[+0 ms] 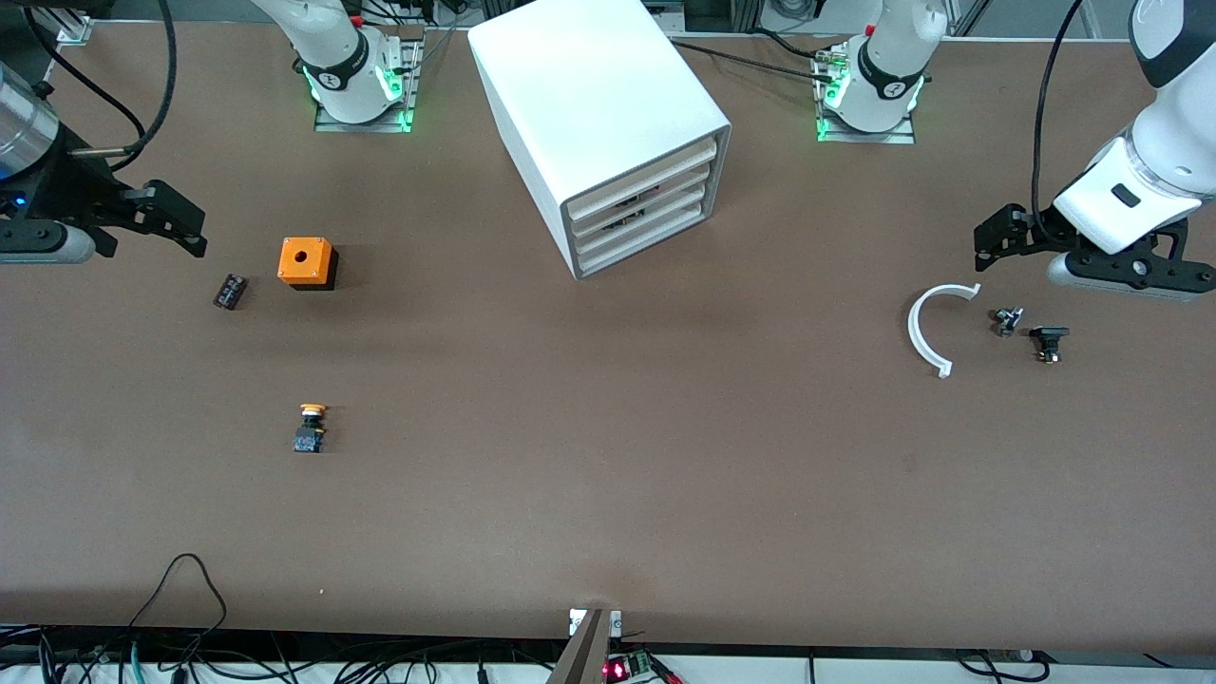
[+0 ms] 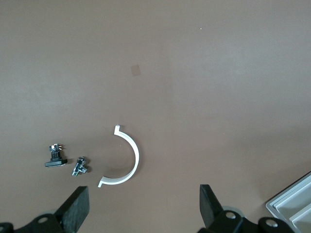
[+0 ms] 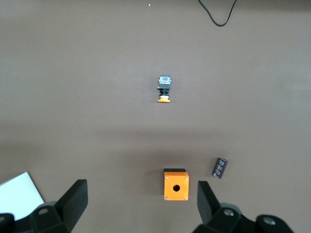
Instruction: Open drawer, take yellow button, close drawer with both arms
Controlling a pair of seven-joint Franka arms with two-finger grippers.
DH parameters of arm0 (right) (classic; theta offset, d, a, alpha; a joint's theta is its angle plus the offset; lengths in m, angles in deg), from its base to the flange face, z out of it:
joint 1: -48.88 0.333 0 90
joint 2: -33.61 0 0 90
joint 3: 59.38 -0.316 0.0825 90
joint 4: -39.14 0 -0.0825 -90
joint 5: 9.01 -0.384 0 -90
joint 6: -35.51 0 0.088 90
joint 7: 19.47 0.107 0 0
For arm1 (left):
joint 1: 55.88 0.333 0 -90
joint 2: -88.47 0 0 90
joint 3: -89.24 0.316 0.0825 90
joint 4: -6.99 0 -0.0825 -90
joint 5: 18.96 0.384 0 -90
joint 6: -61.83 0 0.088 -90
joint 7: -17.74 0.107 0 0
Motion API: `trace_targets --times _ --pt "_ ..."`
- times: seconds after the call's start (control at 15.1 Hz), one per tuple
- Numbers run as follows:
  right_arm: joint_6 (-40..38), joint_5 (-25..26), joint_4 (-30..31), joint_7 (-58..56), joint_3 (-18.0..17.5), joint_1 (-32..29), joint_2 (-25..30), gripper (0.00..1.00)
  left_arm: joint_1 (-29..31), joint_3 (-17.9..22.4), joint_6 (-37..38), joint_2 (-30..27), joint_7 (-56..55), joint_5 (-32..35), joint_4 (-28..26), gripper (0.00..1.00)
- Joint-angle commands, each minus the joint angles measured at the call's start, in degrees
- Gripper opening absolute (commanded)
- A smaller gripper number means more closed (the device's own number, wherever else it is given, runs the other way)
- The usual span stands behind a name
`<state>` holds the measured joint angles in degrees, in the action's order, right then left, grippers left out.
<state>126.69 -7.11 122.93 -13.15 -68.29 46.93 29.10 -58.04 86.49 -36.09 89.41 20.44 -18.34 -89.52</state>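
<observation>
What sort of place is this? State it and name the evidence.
Probably a robotics lab bench: two bolted-down arms with the left gripper and right gripper open over a brown table, a white drawer cabinet, and loose cabling along the edges.

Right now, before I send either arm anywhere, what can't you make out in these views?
- Drawer: contents hidden by the cabinet top in the front view; the left wrist view catches only a corner.
- Button: too small to read its resting side.
- Two small black parts beside the white arc: too small to identify.
- Right hand and left hand: open, arms cut by frame edges.
</observation>
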Motion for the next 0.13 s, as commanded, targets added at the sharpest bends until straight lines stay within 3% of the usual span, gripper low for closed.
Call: trace_targets --times 0.0,0.07 --pt "-1.4 -2.6 -2.4 -0.6 1.2 -0.4 -1.2 1.0 0.0 0.1 0.6 -0.9 1.0 -0.9 -0.3 1.0" --pt "-1.4 -2.6 -2.4 -0.6 1.2 -0.4 -1.2 1.0 0.0 0.1 0.6 -0.9 1.0 -0.9 -0.3 1.0"
